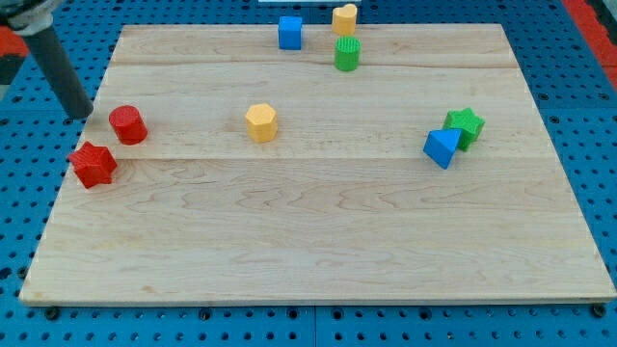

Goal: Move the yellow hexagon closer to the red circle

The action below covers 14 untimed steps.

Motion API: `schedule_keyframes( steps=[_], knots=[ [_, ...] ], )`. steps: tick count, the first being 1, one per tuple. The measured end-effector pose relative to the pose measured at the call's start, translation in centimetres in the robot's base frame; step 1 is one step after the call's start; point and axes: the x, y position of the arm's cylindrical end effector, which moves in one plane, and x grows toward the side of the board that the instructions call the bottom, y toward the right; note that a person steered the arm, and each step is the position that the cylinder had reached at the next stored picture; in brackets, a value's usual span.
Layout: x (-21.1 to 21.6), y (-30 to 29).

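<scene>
Resting at the board's left edge just left of the red circle, my tip touches and holds nothing, while the yellow hexagon sits well apart to the circle's right, needing a leftward push from its far side.

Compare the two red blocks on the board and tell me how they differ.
The red circle is a round, smooth-sided cylinder; the red star has points. The red circle sits nearer the view's top, the red star below it and slightly toward the view's left, by the board's edge. My tip is closer to the red circle. Both share the same red colour.
</scene>
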Motion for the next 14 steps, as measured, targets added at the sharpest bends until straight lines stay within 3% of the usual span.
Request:
schedule_keyframes(
  steps=[2, 3, 5, 7, 8, 9, 11, 12, 14],
  knots=[
    [1.2, 11.7],
    [-3.1, 11.0],
    [0.0, 23.5],
    [-3.3, 34.5],
    [3.2, 37.0],
    [7.5, 37.6],
    [1.5, 30.4],
    [6.6, 29.9],
    [7.5, 25.2]
  ],
)
